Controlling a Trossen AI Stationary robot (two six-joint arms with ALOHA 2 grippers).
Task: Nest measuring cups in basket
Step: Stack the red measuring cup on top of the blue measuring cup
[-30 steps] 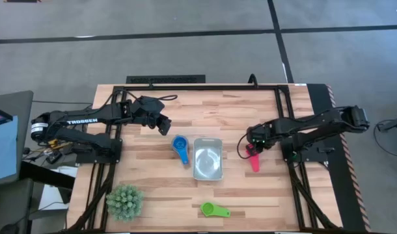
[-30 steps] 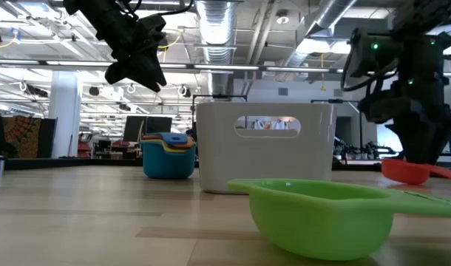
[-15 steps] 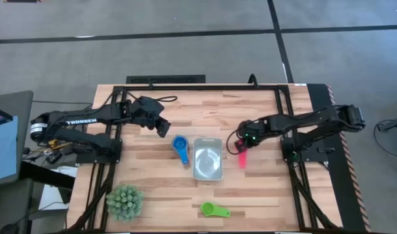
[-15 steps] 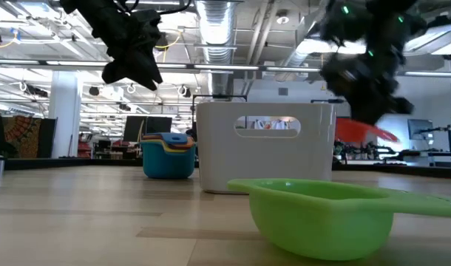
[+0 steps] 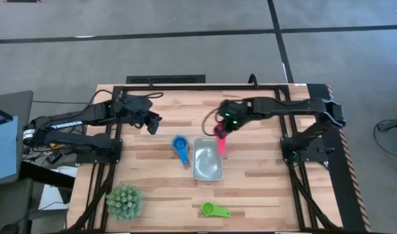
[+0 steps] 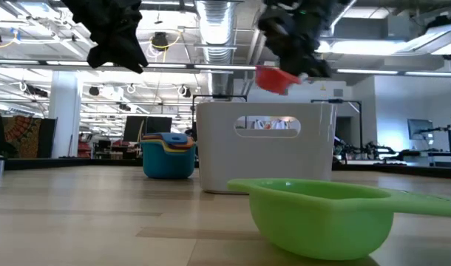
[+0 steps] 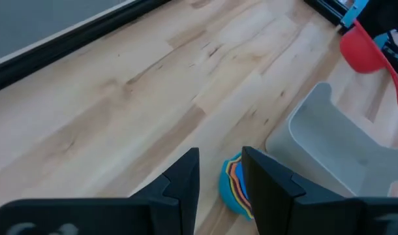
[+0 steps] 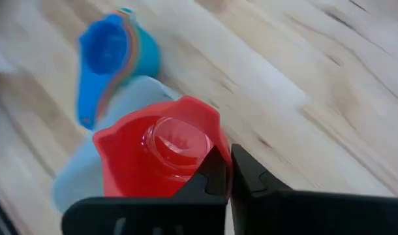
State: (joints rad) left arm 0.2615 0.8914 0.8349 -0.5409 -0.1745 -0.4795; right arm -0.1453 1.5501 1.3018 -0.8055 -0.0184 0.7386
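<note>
Wood-plank table (image 5: 263, 188) w/ black frame is seen from above. Pink cup (image 5: 220, 138) is held in air over far right corner of basket (image 5: 207, 159), clamped by right gripper (image 5: 224, 125). Nested cup stack (image 5: 180, 148), blue on top, lies just left of basket. Green cup (image 5: 213, 209) sits near front edge. Left gripper (image 5: 153, 124), fingers partly apart, nothing held, hovers far-left.

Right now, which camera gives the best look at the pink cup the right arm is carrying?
The right wrist view: the pink cup fills it, pinched by the right gripper. The high view shows a small pink shape by the basket; the low and left wrist views show it partly, from afar.
</note>
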